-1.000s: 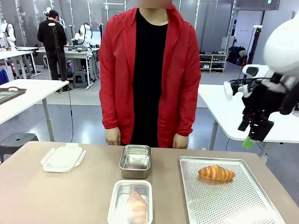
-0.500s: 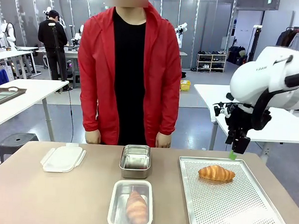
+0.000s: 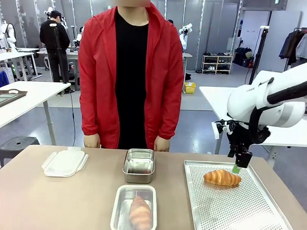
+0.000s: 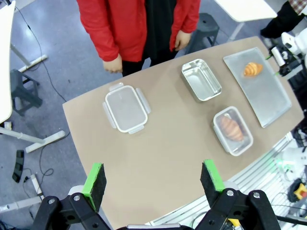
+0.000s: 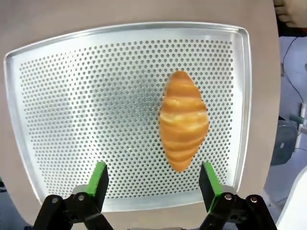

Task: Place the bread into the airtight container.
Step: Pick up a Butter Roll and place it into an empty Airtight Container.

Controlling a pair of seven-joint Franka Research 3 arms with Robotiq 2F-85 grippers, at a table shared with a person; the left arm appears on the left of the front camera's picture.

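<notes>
One bread, a croissant [image 3: 222, 177] [image 5: 183, 120], lies on the far part of a perforated metal tray [image 3: 231, 208] [image 5: 72, 96]. My right gripper [image 3: 237, 167] [image 5: 155, 175] hangs open just above the croissant's right end, touching nothing. A second croissant [image 3: 140, 212] [image 4: 231, 128] lies inside the near airtight container [image 3: 114, 214] [image 4: 225, 110]. Its clip lid [image 3: 65, 162] [image 4: 125, 108] rests apart at the left. High over the table, my left gripper [image 4: 152, 177] is open with nothing in it.
An empty steel container [image 3: 139, 164] [image 4: 201, 79] stands behind the near one. A person in a red jacket stands at the far edge, hands [image 3: 92, 140] hanging by the table. Bare tabletop lies at the left and between the containers and tray.
My right arm has come down and leftward from high at the right to just over the tray's croissant. The person has stepped to the left.
</notes>
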